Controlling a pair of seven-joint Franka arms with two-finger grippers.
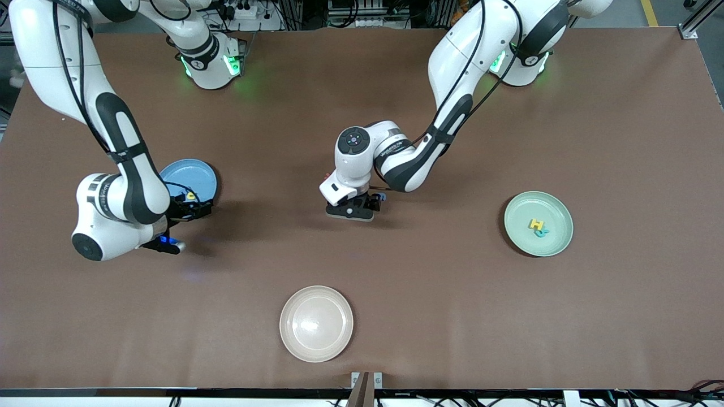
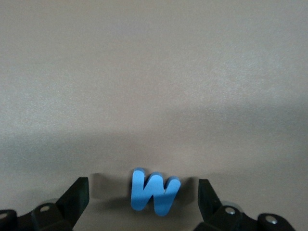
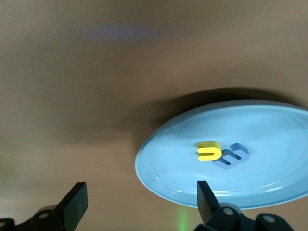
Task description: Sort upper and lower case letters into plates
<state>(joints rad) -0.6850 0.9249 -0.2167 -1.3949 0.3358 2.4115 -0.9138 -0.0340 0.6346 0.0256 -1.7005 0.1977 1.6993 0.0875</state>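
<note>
A blue letter W (image 2: pixel 154 192) lies on the brown table near its middle, and my left gripper (image 2: pixel 142 188) is low over it, open, a finger (image 2: pixel 77 195) on each side without touching. My right gripper (image 3: pixel 140 192) hangs open and empty at the edge of the mid-blue plate (image 3: pixel 269 130), which holds a yellow letter (image 3: pixel 208 150) and a blue letter (image 3: pixel 232 157). In the front view the blue plate (image 1: pixel 192 169) is toward the right arm's end. The mint green plate (image 1: pixel 526 209), toward the left arm's end, holds a yellow H (image 1: pixel 535 224) and a teal letter (image 1: pixel 542 232).
A cream-beige plate (image 1: pixel 316 323) with nothing in it sits near the table's edge closest to the front camera, about midway along. The right arm's wrist (image 1: pixel 113 215) hangs just beside the blue plate. Both arm bases stand along the table's edge farthest from that camera.
</note>
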